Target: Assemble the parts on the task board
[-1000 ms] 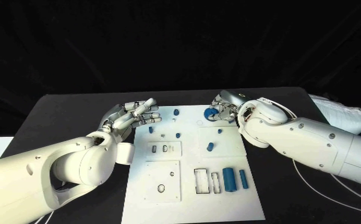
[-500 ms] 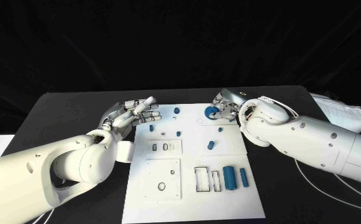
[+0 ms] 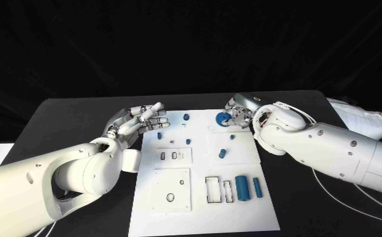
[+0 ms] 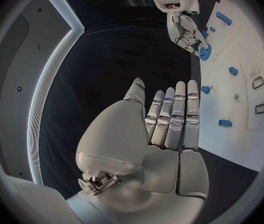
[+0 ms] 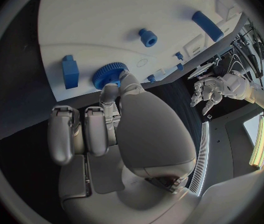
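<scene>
The left arm is extended in from the near left, and its left hand (image 3: 141, 120) is held open, fingers (image 4: 172, 115) straight and close together, nothing gripped. The right arm is bent inward, and a blue gear (image 3: 223, 118) is pinched by the right hand (image 3: 239, 114).

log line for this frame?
right robot hand: holds gear over board | left robot hand: open, empty
</scene>
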{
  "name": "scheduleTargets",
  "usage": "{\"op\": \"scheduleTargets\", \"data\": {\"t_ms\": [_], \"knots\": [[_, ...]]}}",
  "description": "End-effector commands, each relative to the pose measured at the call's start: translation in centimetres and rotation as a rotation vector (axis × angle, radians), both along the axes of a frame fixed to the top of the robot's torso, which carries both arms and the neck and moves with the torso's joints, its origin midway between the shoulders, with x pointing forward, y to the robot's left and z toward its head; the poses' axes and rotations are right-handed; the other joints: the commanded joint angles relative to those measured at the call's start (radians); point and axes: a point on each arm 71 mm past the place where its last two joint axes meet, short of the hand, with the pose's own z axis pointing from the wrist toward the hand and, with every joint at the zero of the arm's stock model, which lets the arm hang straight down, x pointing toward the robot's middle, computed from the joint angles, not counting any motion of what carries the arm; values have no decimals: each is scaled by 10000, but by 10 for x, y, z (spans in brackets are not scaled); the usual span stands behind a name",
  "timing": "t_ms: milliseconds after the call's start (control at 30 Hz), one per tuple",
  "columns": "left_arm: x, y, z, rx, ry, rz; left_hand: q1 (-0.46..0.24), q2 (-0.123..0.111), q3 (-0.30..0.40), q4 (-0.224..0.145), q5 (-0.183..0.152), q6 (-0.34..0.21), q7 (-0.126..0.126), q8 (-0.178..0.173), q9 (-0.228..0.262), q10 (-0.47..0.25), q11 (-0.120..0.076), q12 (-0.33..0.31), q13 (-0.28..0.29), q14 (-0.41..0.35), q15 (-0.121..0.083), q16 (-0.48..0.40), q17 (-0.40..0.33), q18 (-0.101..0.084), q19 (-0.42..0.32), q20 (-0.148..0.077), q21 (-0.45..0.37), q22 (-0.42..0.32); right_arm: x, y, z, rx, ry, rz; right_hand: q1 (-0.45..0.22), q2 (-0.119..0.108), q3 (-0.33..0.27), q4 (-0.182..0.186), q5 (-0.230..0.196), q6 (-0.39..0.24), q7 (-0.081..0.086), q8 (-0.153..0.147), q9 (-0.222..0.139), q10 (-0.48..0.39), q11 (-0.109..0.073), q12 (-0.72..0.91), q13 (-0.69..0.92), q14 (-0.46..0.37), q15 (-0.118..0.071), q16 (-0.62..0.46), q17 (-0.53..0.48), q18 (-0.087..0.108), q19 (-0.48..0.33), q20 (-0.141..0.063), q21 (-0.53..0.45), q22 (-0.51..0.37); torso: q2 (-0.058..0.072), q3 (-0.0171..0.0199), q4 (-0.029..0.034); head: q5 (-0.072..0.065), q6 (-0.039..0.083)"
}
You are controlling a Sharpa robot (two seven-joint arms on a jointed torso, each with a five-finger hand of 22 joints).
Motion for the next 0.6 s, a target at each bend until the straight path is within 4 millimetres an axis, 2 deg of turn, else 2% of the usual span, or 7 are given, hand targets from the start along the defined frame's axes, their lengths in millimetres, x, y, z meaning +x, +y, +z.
{"op": "scheduleTargets", "data": {"t_ms": [33, 300, 500, 600], "knots": [[0, -1, 2, -107, -114, -99, 107, -19, -6, -50, -27, -14, 39, -53, -14, -21, -6, -33, -12, -81, -8, -53, -4, 182, -97, 0, -18, -17, -1, 0, -1, -107, -28, 13, -58, 0, -7, 43, 63, -24, 18, -65, -12, -90, -17, -52, -14, 529, -10, 15, -9, -172, 48, 12, 57, 295, 0, 1, 2, -17, 15], [0, -1, 2, -104, -111, -95, 107, -19, -6, -50, -27, -14, 39, -53, -14, -21, -6, -33, -12, -81, -8, -53, -4, 182, -97, 0, -18, -17, 0, -1, -1, -296, 15, -20, 137, 169, 171, -23, 197, 113, -6, -8, 14, -88, -50, -18, 92, 524, -30, 11, 4, -172, 49, 10, 63, 312, 1, 3, 2, -35, 6], [0, -2, 2, -110, -113, -107, 102, -7, -2, -52, -29, -14, 40, -53, -14, -24, -5, -33, -12, -84, -7, -54, -4, 182, -99, 1, -17, -17, 0, 1, -3, -490, 64, 13, 406, 416, 561, -110, -279, 521, -87, 149, 77, 55, -125, 134, 320, 529, -95, 20, 41, -176, 59, -39, 77, 345, 3, 1, 5, -43, 0], [0, -2, 2, -110, -113, -107, 102, -6, -2, -52, -29, -14, 40, -53, -14, -24, -5, -33, -12, -84, -7, -54, -4, 182, -99, 2, -17, -17, 0, 2, -4, -631, 80, 5, 494, 562, 811, -133, -677, 774, -161, 240, 121, 141, -195, 209, 434, 535, -142, 30, 70, -182, 76, -81, 91, 377, 4, 1, 11, -43, -13]]}}
